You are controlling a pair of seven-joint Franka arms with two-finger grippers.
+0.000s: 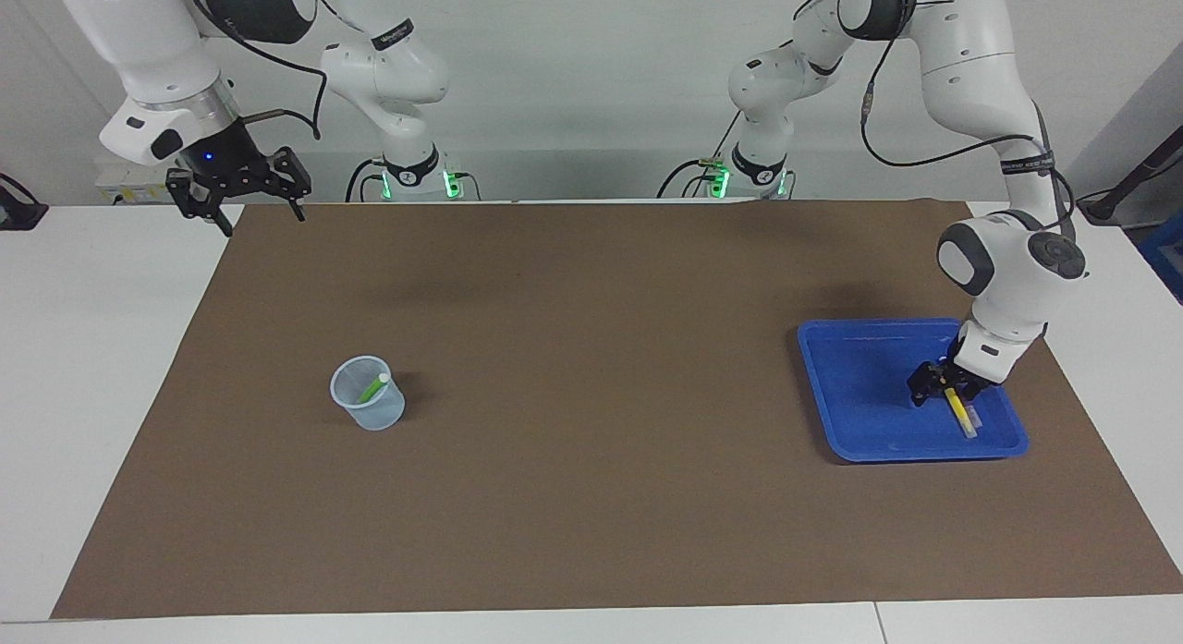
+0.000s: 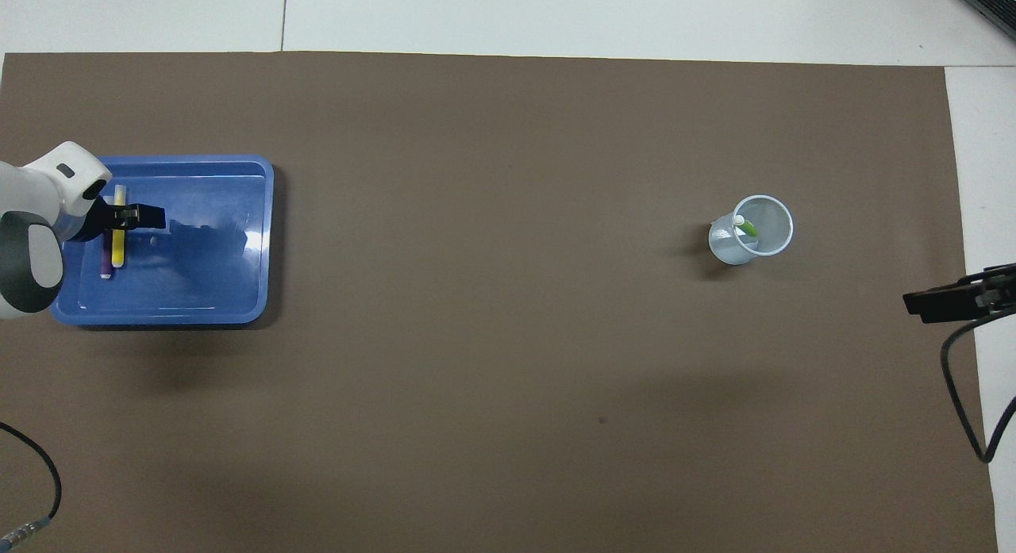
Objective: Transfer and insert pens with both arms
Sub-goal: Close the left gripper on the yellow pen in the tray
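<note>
Brown mat [image 1: 591, 496] on white table; green marker pen [image 1: 373, 387] already in clear plastic cup [image 1: 368, 407]; left gripper [image 1: 941, 385] open over yellow marker pen [image 1: 958, 411] in blue plastic tray [image 1: 855, 394], purple marker pen [image 2: 105, 258] beside it; pick-up step, next calls for closing on yellow barrel; right gripper [image 1: 238, 193] open, waiting over mat's right edge.

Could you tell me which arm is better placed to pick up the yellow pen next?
The left: its open gripper is down in the blue tray at the yellow pen. The right gripper waits raised over the mat's right edge.
</note>
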